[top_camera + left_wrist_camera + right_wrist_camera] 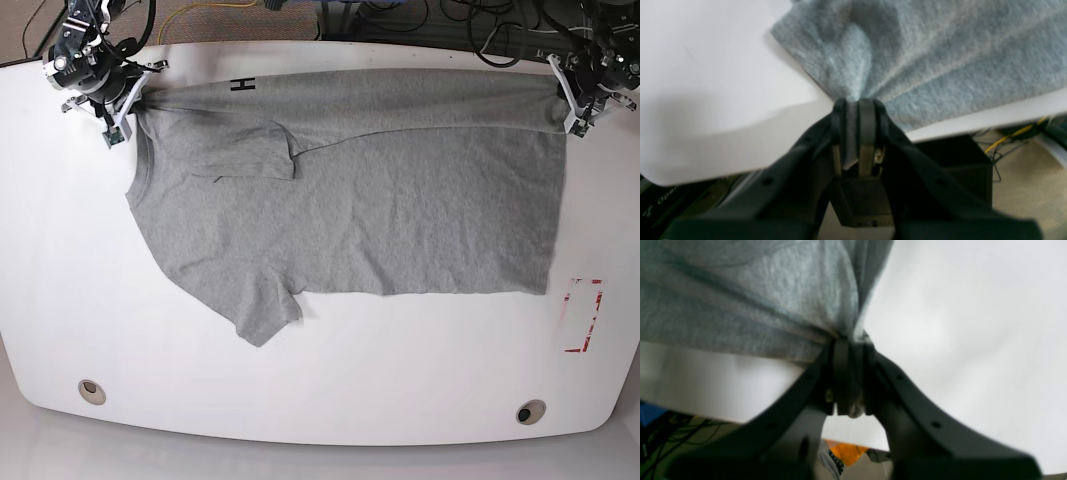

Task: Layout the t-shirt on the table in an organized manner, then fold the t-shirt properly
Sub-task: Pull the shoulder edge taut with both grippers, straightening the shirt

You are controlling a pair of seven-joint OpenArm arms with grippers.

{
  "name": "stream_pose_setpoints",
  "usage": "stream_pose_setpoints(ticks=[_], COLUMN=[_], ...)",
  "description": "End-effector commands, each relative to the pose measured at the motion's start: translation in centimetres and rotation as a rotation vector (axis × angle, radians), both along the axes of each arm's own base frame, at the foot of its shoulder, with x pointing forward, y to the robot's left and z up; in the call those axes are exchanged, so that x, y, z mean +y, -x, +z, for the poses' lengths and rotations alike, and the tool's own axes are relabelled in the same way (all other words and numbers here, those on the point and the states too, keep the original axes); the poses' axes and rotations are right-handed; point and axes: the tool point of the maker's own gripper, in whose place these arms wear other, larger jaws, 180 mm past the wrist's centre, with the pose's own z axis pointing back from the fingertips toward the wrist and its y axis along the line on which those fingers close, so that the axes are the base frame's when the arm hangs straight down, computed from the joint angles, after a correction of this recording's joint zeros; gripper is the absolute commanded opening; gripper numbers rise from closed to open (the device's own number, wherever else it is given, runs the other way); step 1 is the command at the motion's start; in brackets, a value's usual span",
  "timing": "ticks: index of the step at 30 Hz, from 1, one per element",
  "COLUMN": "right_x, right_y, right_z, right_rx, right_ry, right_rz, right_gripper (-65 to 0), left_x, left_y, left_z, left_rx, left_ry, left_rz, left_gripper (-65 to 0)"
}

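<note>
The heather-grey t-shirt [380, 200] lies spread across the white table [400, 390], neck end at the left and hem at the right. Its far edge is folded over, showing a black "H" [242, 85]. One sleeve lies folded onto the chest; the other points toward the near edge. My right gripper [122, 112] is shut on the shoulder corner beside the collar, and in the right wrist view the cloth [756, 300] bunches into the right gripper [849, 340]. My left gripper [580, 112] is shut on the far hem corner, and fabric [940, 60] fans out from the left gripper [857, 101].
A red-marked rectangle [585, 315] sits near the table's right edge. Two round grommet holes [91, 390] [530, 411] lie along the near edge. Cables [470, 25] run beyond the far edge. A black box [953, 160] and a yellow cable [1017, 133] lie below the table edge.
</note>
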Motion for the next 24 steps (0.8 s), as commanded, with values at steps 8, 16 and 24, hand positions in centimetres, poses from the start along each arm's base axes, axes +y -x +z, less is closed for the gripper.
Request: stream_pose_setpoints(ticks=[8,16,24], right_x=[-1.4,-1.7,-1.8], right_y=[1.0,1.1,0.9], right_z=[1.1,1.1,1.3], right_rx=[-0.006,-0.003,-0.007], right_ry=[0.047,0.058,0.065], right_rz=[-0.017,-0.018,-0.014], right_gripper=[-60.7,-59.1,-32.5], left_x=[0.7,0.9,0.8], left_y=[-0.3,0.1,-0.9], left_z=[0.8,0.7,2.2], left_rx=[-0.01,0.012,-0.018], left_ry=[-0.035,-0.045,-0.082], left_rz=[-0.011,-0.007,-0.029], left_gripper=[-61.0,-44.9,-27.2])
